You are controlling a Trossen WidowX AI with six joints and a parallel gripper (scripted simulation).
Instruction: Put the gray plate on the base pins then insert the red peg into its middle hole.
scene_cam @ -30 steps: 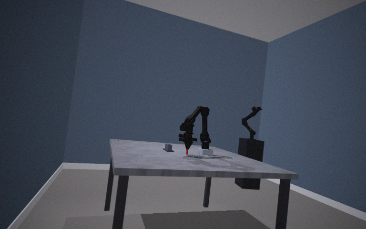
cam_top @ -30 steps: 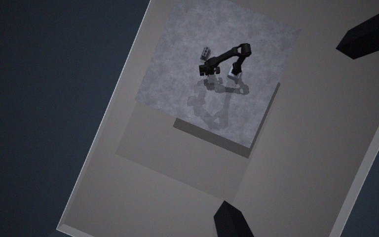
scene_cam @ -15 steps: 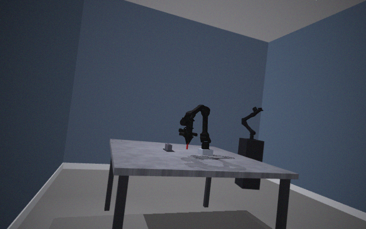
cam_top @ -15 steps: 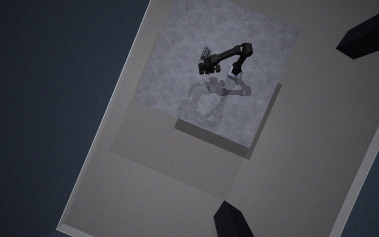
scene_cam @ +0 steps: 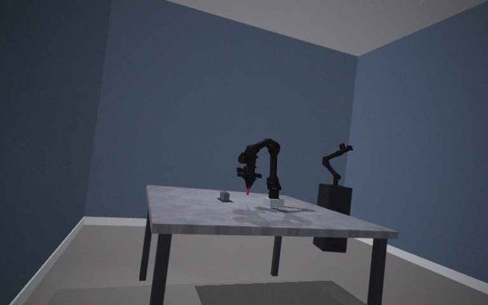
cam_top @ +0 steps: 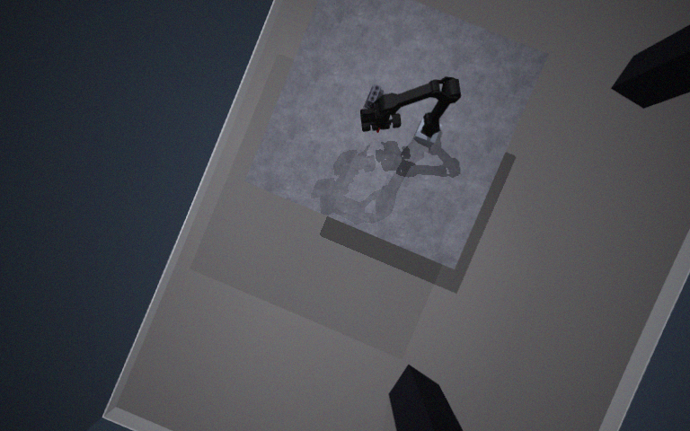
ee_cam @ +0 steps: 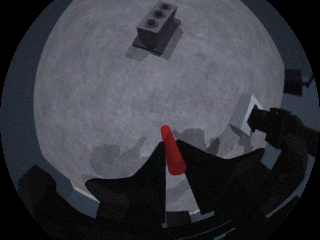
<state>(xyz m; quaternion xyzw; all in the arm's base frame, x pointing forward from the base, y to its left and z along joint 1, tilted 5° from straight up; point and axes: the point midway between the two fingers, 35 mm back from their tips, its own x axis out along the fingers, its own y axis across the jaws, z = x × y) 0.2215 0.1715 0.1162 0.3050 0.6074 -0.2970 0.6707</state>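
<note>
The gray plate (ee_cam: 148,37) (cam_top: 375,91) (scene_cam: 224,196) is a block with three round holes in a row along its top. It sits low over the dark flat base (ee_cam: 145,48); the base's pins are hidden, and no gap shows between them. My gripper (ee_cam: 170,144) (scene_cam: 248,186) is shut on the red peg. The red peg (ee_cam: 174,157) (scene_cam: 248,191) (cam_top: 377,131) hangs nearly upright from the fingertips, with its lower end in the air above the table. In the exterior view the gripper is to the right of the plate. The plate's middle hole looks empty.
The gray tabletop (scene_cam: 187,211) (cam_top: 285,152) carries the arm's white mount (scene_cam: 274,202) (ee_cam: 242,114), right of the peg in the exterior view. Arm shadows fall on the table. A second black arm (scene_cam: 332,161) stands on a dark pedestal (scene_cam: 334,201) beyond the table.
</note>
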